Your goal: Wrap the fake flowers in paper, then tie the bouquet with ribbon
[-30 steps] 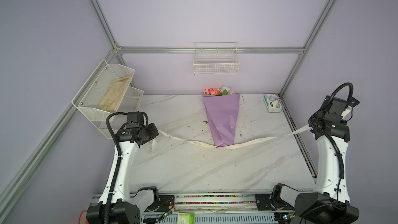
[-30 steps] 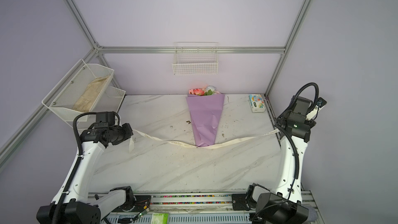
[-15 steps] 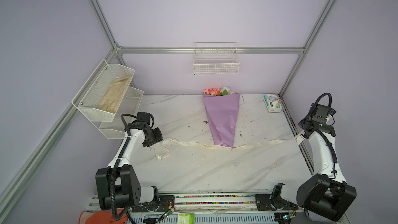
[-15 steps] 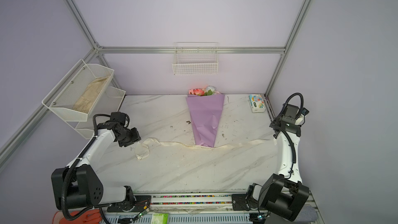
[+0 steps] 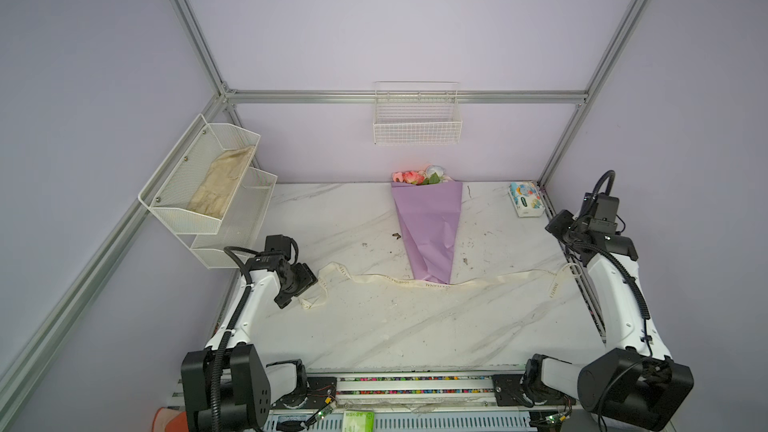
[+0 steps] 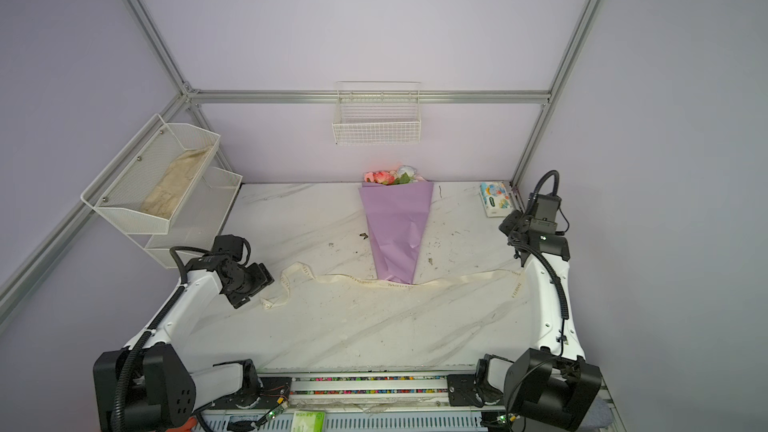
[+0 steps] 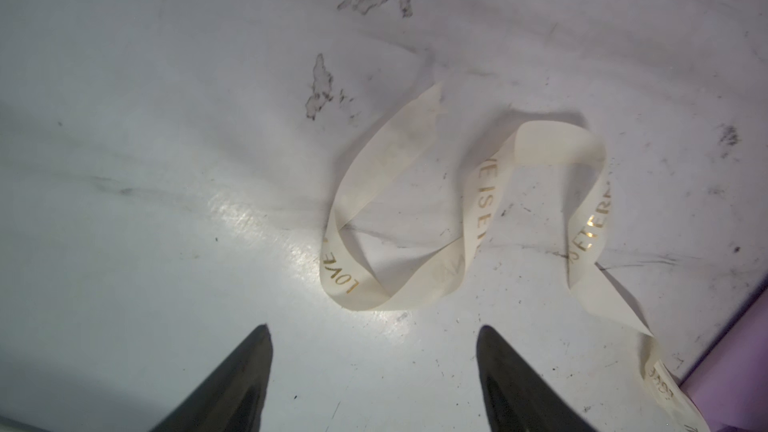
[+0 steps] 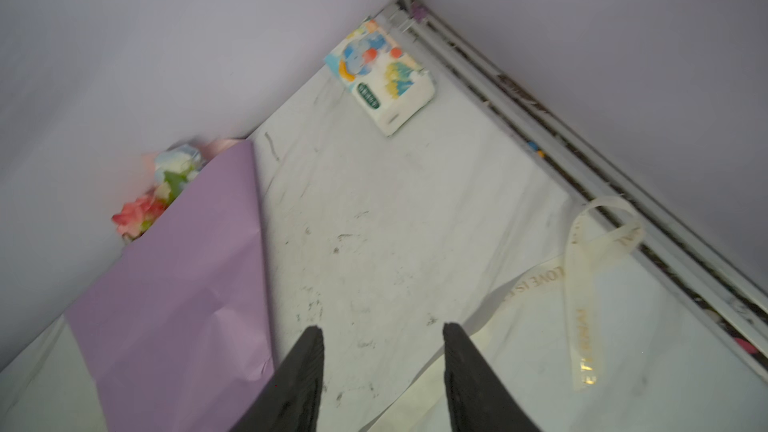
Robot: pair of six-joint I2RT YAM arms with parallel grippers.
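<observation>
The cream gold-lettered ribbon (image 5: 478, 280), earlier pulled taut, has been dropped slack on the white marble table (image 5: 374, 326). The left gripper (image 7: 372, 330) and right gripper (image 8: 382, 328) are held spread, empty. The lilac-wrapped bouquet of fake flowers (image 5: 428, 222) is laid far centre.

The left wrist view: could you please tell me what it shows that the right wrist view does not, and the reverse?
Only the left wrist view shows the left gripper, open and empty, near one curled, loose end of the ribbon. Only the right wrist view shows the right gripper, also open and empty, the flowers, the tissue pack, the walls and the ribbon's other, looped end. Both show the marble table, the cream lettered ribbon and the lilac paper, which is only a corner sliver in the left wrist view.
</observation>
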